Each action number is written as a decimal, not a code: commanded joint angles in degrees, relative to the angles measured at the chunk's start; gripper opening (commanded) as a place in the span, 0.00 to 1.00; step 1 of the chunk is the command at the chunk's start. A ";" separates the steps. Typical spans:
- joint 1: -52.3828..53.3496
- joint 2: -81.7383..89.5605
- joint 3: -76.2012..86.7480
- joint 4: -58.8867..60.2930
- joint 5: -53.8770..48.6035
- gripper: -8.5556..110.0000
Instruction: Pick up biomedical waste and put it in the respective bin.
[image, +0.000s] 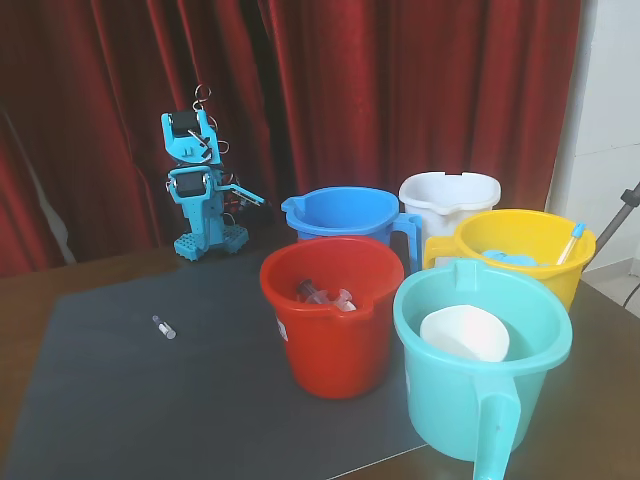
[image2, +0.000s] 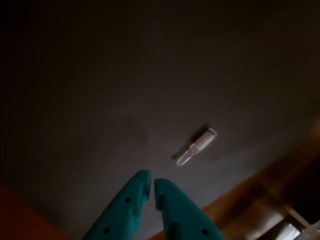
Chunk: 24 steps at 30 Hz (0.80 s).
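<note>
The vial (image2: 196, 146) lies flat on the dark mat (image2: 100, 90); the nearly closed, empty gripper (image2: 151, 187) should be widened, then lowered across its length.

Five buckets are counted on the bench: one red (image: 333, 312), one royal-blue (image: 345, 222), one white (image: 449, 198), one yellow (image: 520, 252), one turquoise (image: 478, 372). One small vial (image: 164, 327) is seen on the single dark mat (image: 120, 400). Perhaps two clear syringe-like items (image: 325, 296) are made out inside the red bucket.
</note>
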<state>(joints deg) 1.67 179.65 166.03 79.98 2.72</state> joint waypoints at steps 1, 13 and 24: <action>-0.09 -0.79 0.09 -0.62 -0.35 0.07; 0.00 -0.79 0.18 -8.09 -0.44 0.07; 7.65 -1.67 0.00 -36.83 -0.35 0.07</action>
<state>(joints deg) 5.45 178.68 166.73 48.52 2.55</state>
